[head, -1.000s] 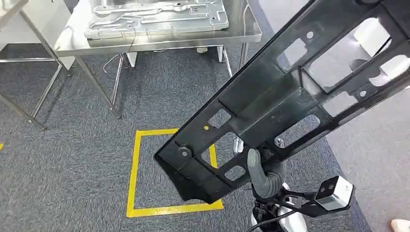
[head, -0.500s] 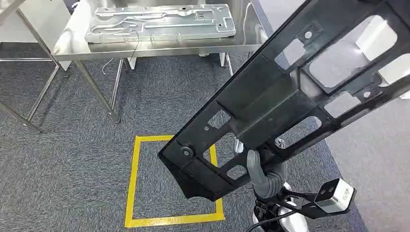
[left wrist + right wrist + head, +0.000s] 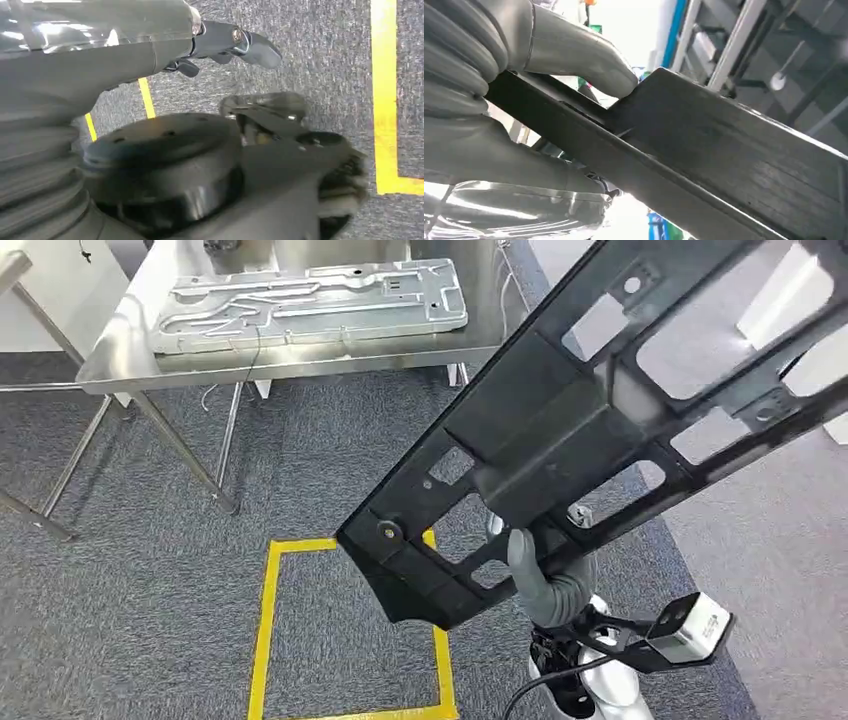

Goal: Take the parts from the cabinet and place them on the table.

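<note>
Black plastic frame part (image 3: 610, 430) is long and flat with many cut-out windows, and it crosses the head view on a slant, low end near the middle, high end going out at the upper right. The right hand (image 3: 545, 585) grips it from below near the low end, the thick grey thumb pressed up on the lower edge, wrist pointing upward. Behind it stands a steel counter (image 3: 300, 355) with thin legs, and on it lies a flat silver metal panel (image 3: 310, 300). On the grey carpet (image 3: 130, 620) a yellow tape square (image 3: 265, 630) is marked, well apart from the counter.

From the left wrist, the left hand (image 3: 220, 42) hangs over the carpet and the yellow tape. Its dark fingers (image 3: 257, 47) are stretched out and a little apart, and they hold nothing.

From the right wrist, the grey thumb (image 3: 589, 60) of the right hand lies on one face of the black part (image 3: 734, 165), and the palm is on the other face, so the edge is clamped between them.
</note>
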